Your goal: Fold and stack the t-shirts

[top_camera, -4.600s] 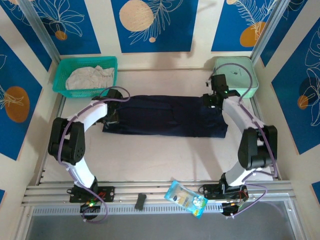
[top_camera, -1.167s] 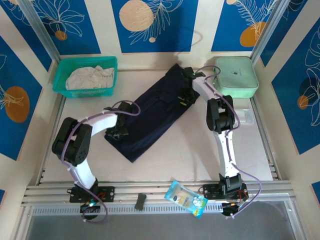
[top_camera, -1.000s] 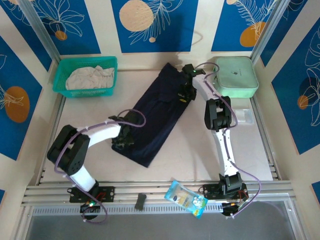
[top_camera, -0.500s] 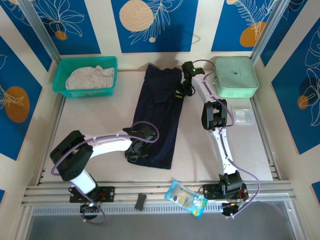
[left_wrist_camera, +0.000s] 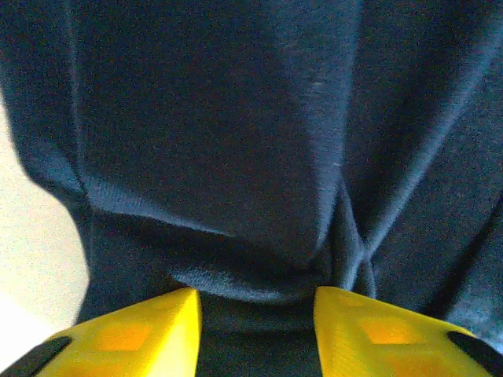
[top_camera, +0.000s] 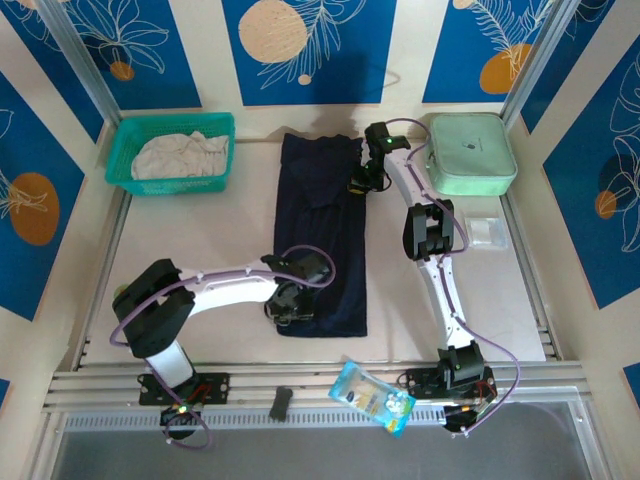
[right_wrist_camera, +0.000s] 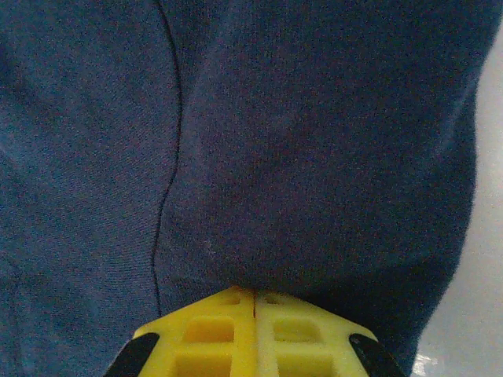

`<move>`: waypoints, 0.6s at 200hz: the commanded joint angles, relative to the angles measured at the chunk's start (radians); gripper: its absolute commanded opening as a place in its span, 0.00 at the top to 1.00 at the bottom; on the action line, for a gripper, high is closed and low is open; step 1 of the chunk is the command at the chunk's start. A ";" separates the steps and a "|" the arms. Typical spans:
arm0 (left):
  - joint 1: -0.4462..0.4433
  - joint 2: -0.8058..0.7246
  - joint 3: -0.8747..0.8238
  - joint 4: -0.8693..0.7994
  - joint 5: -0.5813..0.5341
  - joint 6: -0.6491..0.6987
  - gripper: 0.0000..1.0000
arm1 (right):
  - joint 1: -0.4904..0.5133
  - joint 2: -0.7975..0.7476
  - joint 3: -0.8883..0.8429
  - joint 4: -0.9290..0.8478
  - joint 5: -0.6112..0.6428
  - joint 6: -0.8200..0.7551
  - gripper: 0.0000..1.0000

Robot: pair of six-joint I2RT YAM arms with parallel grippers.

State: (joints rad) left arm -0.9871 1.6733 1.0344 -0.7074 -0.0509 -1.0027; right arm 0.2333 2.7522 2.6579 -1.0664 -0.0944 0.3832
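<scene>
currently navy t-shirt (top_camera: 320,240) lies on surface as long narrow strip, folded lengthwise; crosswise folds left. left gripper (left_wrist_camera: 255,302) parted at near end, cloth puckered ahead. right gripper (right_wrist_camera: 254,294) closed, pinching far end. off-white t-shirt (top_camera: 180,155) crumpled in teal basket (top_camera: 120,150). no stack yet.

- The navy t-shirt (right_wrist_camera: 314,141) covers the view from 7 o'clock round to 4 o'clock.
- A seam (right_wrist_camera: 169,181) runs through the cloth from 12 o'clock down towards 7 o'clock.
- At 6 o'clock, the right gripper (right_wrist_camera: 254,294) has its yellow fingers (right_wrist_camera: 204,330) pressed together, nipping the cloth.
- A pale strip of table (right_wrist_camera: 483,259) shows between 3 and 5 o'clock.
</scene>
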 commanded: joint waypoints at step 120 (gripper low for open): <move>0.134 -0.363 -0.194 -0.048 0.036 0.006 0.50 | 0.235 -1.082 -1.152 0.264 0.216 -0.043 0.59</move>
State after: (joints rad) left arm -0.8524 1.3445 0.9691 -0.9085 -0.1570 -0.9398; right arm 0.4000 1.7237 1.6531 -0.8143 0.1131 0.2981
